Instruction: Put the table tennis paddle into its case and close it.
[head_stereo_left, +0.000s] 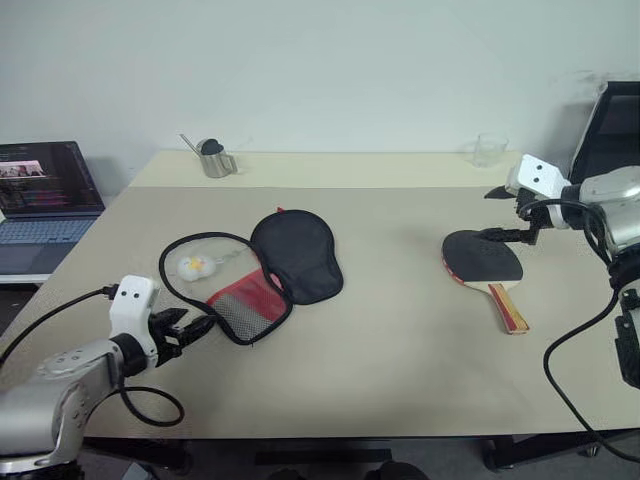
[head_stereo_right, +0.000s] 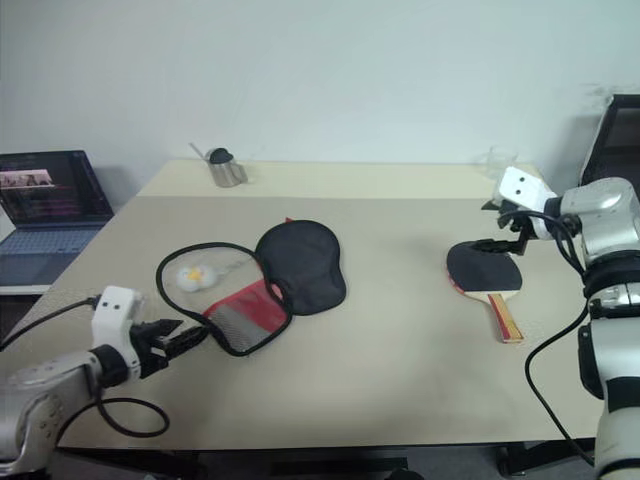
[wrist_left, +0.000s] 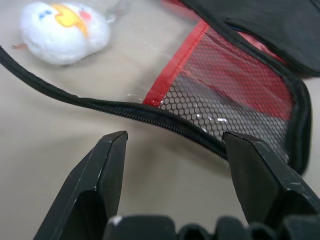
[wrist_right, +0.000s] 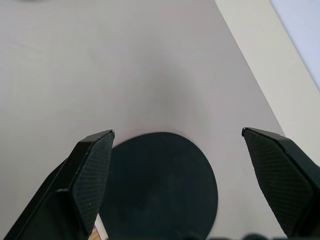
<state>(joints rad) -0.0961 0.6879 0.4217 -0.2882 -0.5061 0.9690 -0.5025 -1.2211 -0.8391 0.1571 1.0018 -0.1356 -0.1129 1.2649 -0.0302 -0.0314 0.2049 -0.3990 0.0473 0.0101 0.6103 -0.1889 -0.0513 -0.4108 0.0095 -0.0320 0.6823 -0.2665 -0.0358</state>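
Note:
The table tennis paddle (head_stereo_left: 483, 257) lies flat on the right side of the table, black face up, its striped wooden handle pointing toward the front edge. Hovering just above the far side of that face is my right gripper (head_stereo_left: 493, 213), open and holding nothing; in the right wrist view the paddle (wrist_right: 165, 185) sits below the spread fingers (wrist_right: 92, 170). The case (head_stereo_left: 297, 256) lies unzipped left of table centre, black round half folded right, red mesh part (head_stereo_left: 245, 305) on the left. My left gripper (head_stereo_left: 195, 328) is open, low at the case's near zipper edge (wrist_left: 170, 127).
A white-yellow charm (head_stereo_left: 193, 266) rests inside the zipper loop. At the far edge stand a metal cup (head_stereo_left: 214, 160) and a clear glass (head_stereo_left: 489, 150). A laptop (head_stereo_left: 40, 200) sits off to the left, a black chair (head_stereo_left: 610, 125) at the far right.

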